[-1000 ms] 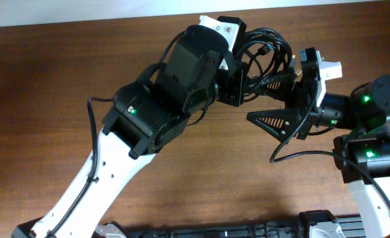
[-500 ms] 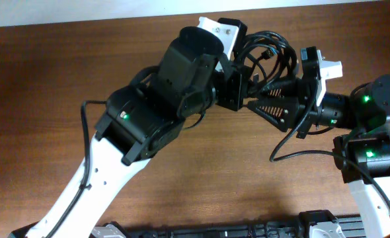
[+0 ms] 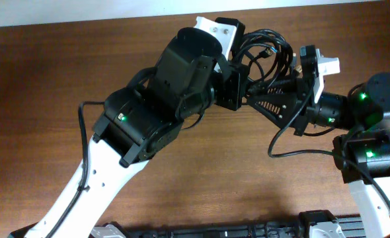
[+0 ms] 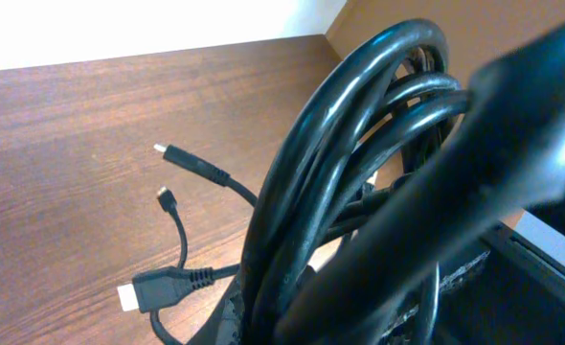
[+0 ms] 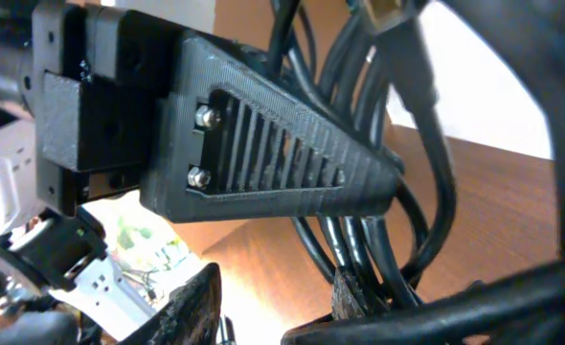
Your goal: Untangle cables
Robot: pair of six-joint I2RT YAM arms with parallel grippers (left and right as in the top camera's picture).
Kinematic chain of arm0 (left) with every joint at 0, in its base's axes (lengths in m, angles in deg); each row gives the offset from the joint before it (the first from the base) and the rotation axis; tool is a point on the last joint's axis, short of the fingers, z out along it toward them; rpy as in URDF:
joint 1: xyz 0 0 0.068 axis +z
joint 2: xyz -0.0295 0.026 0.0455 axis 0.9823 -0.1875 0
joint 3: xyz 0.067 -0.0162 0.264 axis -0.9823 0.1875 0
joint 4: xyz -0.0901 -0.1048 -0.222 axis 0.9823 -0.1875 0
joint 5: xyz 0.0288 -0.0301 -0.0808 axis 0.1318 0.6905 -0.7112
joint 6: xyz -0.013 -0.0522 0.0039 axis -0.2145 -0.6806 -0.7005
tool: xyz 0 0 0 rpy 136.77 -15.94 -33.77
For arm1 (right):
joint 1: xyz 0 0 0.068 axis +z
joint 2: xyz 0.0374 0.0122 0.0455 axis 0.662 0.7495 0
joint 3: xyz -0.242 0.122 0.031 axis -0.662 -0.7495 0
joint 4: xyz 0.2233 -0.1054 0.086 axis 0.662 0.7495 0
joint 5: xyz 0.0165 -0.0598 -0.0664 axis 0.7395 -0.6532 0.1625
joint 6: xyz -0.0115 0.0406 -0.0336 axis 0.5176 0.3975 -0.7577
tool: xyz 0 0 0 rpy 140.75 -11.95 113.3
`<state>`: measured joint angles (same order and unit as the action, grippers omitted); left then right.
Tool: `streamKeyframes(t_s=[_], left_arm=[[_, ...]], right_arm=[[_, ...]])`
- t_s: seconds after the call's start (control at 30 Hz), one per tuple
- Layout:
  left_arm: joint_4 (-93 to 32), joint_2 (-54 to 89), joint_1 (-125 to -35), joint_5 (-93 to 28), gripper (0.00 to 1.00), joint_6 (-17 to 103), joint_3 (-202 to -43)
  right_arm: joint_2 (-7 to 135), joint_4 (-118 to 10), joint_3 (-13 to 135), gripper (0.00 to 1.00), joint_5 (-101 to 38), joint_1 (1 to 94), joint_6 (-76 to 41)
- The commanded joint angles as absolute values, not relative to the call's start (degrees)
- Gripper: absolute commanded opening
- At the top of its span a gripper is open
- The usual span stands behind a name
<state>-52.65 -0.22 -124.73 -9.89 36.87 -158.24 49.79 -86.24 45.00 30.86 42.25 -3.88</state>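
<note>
The left gripper clamps the looped bundle of thin black cables aloft — likely anchoring it — while the right gripper grips neighbouring strands to tease apart.

Brown wood-grain table, its far edge meeting a pale wall. In the left wrist view, loose cable ends trail toward the table top: a straight plug, a small plug and a broader flat plug; contact with the table cannot be told.
</note>
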Motion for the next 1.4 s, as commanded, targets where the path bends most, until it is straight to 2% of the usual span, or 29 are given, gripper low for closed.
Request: streamKeyframes(t_s=[0.0,0.1,0.17,0.2,0.33,0.9,1.37], left_arm=[[-51.7,1.5,-125.3,-10.4,0.00,33.9,-159.2],[-51.7,1.5,-125.3,-10.4,0.00,33.6,-159.2],[-51.7,1.5,-125.3,-10.3,0.00,33.6,-159.2],[-51.7,1.5,-125.3,-10.3,0.00,33.6,-159.2],[-51.7,1.5,-125.3,-7.1,0.00,33.6,-159.2],[-51.7,1.5,-125.3,26.8,0.00,33.6,-159.2],[-51.7,1.5,-125.3,41.3,0.00,34.0,-159.2]], right_arm=[[49.9,-86.2,45.2,0.38,25.7,42.2,-3.4],[49.9,-86.2,45.2,0.36,24.8,42.2,-3.2],[49.9,-86.2,45.2,0.23,24.8,42.2,-3.2],[49.9,-86.2,45.2,0.04,25.0,42.2,-3.2],[49.9,-86.2,45.2,0.04,27.4,42.2,-3.3],[49.9,-86.2,45.2,0.04,34.0,42.2,-3.5],[49.9,-86.1,45.2,0.04,34.8,42.2,-3.5]])
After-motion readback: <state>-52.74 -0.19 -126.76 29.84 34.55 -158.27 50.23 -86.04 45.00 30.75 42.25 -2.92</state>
